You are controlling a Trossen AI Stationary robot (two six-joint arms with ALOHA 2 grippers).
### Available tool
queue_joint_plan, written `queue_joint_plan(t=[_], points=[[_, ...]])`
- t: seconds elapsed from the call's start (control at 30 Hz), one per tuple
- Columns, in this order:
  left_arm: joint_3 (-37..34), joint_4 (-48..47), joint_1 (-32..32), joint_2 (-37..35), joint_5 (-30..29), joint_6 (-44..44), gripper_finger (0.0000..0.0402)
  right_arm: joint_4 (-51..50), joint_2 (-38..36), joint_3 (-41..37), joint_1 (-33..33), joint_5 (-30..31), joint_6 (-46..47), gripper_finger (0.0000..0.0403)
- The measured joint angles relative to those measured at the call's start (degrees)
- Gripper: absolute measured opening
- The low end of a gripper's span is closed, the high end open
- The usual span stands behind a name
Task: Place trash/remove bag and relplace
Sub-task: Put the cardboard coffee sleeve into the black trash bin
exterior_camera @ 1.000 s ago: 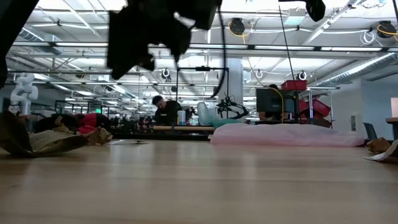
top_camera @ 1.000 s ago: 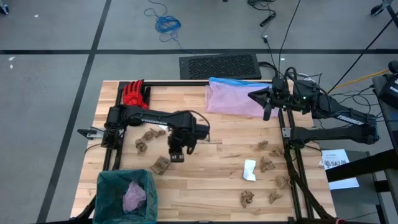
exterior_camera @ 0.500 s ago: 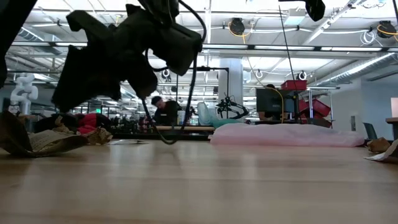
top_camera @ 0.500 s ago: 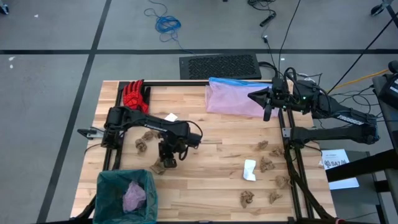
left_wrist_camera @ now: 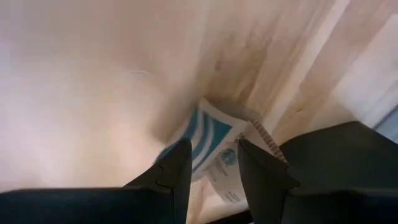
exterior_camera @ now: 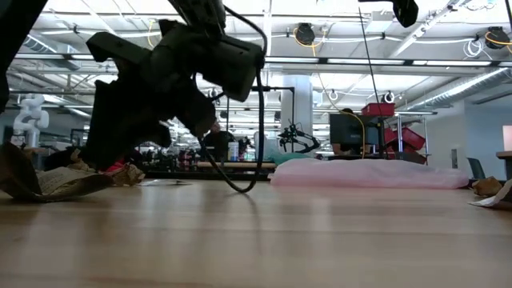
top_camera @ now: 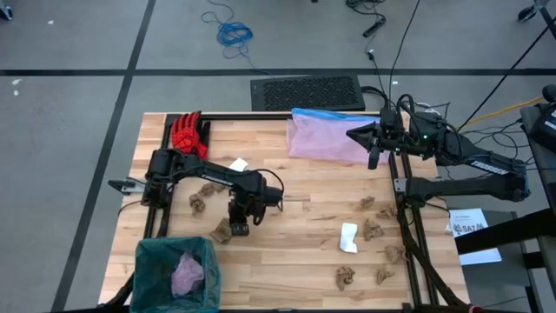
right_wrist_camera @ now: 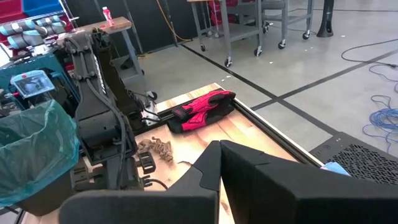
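The teal-green bag lines a bin at the table's near left corner, with a pale crumpled lump inside; it also shows in the right wrist view as bag. My left gripper points steeply down just above the table, open, right beside a crumpled brown paper. In the wrist view my left gripper has a blue-printed paper scrap on the wood between and beyond its fingertips. My right gripper is shut and empty, raised at the far right.
A pink translucent bag lies at the far edge, red gloves at the far left. Brown paper wads lie by the left arm, several more at the right, and a white scrap near the middle.
My left gripper has come down toward the table and a little toward the near left, nearing the crumpled brown paper, its forearm dropping low. Its fingers have kept the same gap. A small white scrap behind the arm has come into view.
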Motion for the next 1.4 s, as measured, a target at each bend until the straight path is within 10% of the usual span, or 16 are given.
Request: queue_joint_plan(t=[0.57, 0.9, 1.4], points=[[-9.9, 7.3, -0.7, 0.0, 4.0, 0.2, 0.0122, 0.0, 0.0, 0.0, 0.0, 0.0, 0.4, 0.0], [-10.1, 7.9, -1.8, -0.1, 1.8, -1.0, 0.0006, 0.0, 0.0, 0.0, 0.0, 0.0, 0.4, 0.0], [17.0, -10.7, 3.2, -5.5, -9.3, -3.4, 0.0001, 0.3, 0.0, 0.0, 0.0, 0.4, 0.0, 0.0]])
